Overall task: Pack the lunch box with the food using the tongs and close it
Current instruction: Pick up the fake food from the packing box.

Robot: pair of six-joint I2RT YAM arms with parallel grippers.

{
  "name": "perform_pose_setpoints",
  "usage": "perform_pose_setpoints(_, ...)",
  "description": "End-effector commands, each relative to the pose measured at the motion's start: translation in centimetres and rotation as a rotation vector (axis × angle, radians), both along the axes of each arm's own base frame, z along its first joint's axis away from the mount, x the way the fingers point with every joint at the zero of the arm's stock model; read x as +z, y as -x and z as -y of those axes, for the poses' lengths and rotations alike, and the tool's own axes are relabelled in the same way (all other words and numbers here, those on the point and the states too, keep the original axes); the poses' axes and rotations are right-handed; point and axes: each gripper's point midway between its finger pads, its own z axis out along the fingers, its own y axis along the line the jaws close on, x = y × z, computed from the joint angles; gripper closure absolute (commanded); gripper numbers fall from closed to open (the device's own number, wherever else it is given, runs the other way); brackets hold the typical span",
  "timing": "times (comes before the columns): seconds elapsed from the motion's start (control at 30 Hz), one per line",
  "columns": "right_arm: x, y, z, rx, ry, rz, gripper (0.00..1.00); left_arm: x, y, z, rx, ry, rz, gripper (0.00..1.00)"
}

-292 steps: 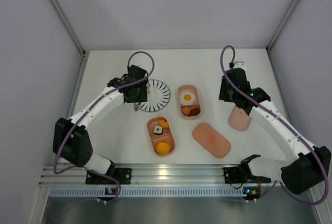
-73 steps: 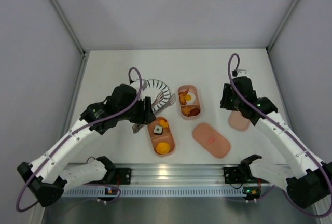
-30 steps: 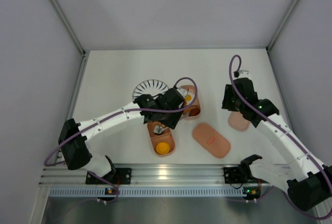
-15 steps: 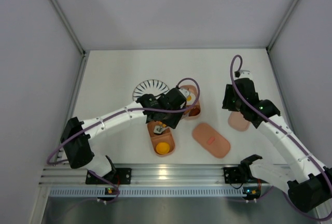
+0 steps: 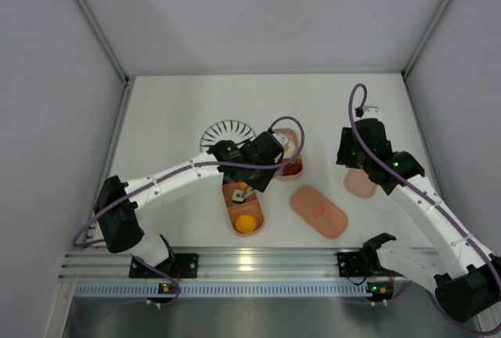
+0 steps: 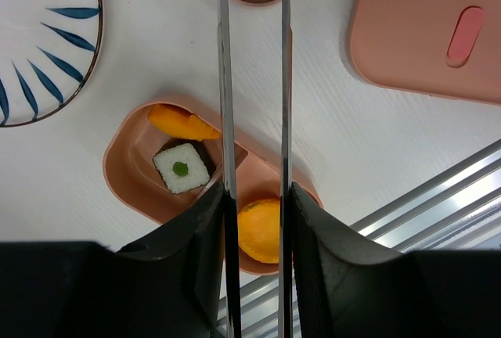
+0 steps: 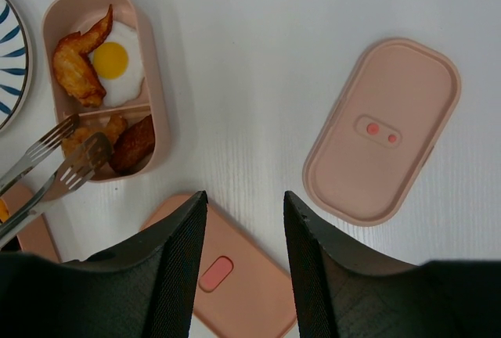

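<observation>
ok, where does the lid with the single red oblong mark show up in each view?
Top external: the lid with the red oblong mark lies lower right of centre, on the table.
Left wrist: the lid fills the top right corner and is cut off by the frame.
Right wrist: the lid sits at bottom centre, partly hidden.
Shared landmark: the striped plate, seen in all three views.
</observation>
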Motion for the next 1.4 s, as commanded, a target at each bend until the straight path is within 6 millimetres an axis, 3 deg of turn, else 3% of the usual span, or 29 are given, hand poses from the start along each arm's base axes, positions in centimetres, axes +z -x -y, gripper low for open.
perform_pose_setpoints(0.0,0.6,0.4,1.1,-0.028,0.02,0.015,0.56,2.9,-0.8,0.8,-0.008,0.055,0.07,0.68)
perform_pose_setpoints(0.67,0.8,0.4,1.3,-0.036,0.027,0.018,0.56,7.7,-0.3,1.4,-0.035,0.17,0.105,0.7)
perform_pose_setpoints(0.83,0.9,0.4,1.3,-0.038,0.025,0.024,0.56,8.4,-1.4,1.1,0.008,0.163,0.149,0.69)
perform_pose_setpoints(1.03,1.0,0.4,1.2,-0.034,0.023,0.023,0.56,7.8,-2.8,2.1,0.035,0.165,0.149,0.68)
perform_pose_setpoints(1.37,0.9,0.5,1.4,-0.032,0.029,0.022,0.56,5.8,-7.0,2.9,0.135,0.183,0.133,0.68)
